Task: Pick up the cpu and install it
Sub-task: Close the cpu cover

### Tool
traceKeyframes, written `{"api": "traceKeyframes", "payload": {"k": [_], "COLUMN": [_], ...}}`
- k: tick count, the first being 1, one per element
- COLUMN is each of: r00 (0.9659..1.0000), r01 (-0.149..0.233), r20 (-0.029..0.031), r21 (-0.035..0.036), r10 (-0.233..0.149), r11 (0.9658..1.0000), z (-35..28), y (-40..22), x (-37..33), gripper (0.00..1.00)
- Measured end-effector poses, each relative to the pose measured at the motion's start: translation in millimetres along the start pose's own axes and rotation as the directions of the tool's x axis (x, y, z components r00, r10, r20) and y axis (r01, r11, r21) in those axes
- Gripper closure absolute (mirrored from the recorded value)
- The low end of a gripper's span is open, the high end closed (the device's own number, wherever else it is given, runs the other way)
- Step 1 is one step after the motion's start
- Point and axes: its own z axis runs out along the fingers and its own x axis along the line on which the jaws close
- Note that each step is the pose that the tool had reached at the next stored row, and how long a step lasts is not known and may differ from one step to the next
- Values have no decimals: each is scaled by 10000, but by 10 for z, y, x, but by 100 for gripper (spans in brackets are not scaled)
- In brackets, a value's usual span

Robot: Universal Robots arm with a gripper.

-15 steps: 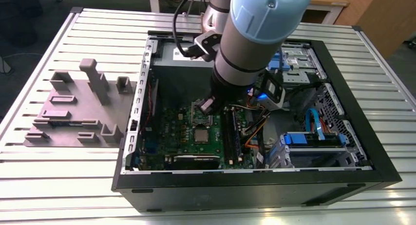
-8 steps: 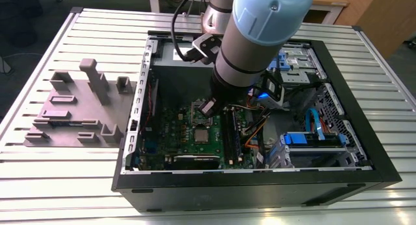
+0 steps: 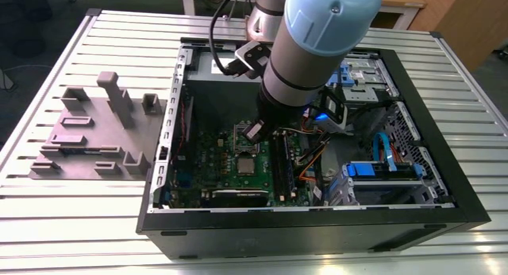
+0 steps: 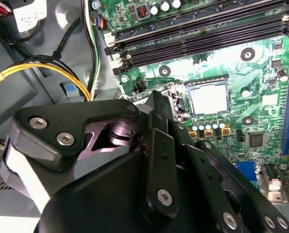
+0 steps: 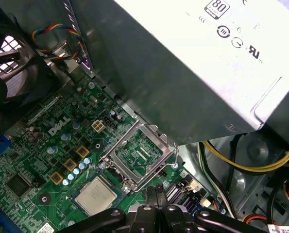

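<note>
From above I have open room over the cpu (image 5: 95, 195) seated in its socket. The raised socket frame (image 5: 140, 154) stands just beside it, and the big grey box (image 5: 193, 73) overhangs that side. Memory slots (image 4: 197, 39) border the far side; yellow cables (image 5: 251, 162) crowd the case wall.

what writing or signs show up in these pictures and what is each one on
white label on the grey box: round certification-style signs and a number badge, not read out here.
motherboard: a white printed logo, not read out here.
cpu: no legible marking on its top.
white tag: print too small to read.
</note>
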Motion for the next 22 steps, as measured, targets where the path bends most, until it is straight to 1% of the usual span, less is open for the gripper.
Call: {"api": "traceKeyframes", "payload": {"k": [3, 5, 7, 9, 10, 11, 17, 22], "r00": [10000, 10000, 9992, 9969, 9957, 9952, 9948, 9947], "r01": [1, 92, 400, 764, 902, 951, 996, 1009], "r20": [0, -18, -82, -158, -186, -197, -206, -208], "r21": [0, -11, -46, -89, -107, -112, -118, -121], "r10": [-1, -92, -401, -765, -903, -953, -998, -1011], "r11": [10000, 10000, 9992, 9970, 9959, 9954, 9950, 9948], "z": [0, 1, 3, 5, 5, 5, 8, 23], "y": [-1, -1, -2, -2, -2, -3, -17, -15], "x": [0, -1, -1, 0, 0, -1, -37, -90], "gripper": [90, 90, 90, 90, 90, 90, 90, 90]}}
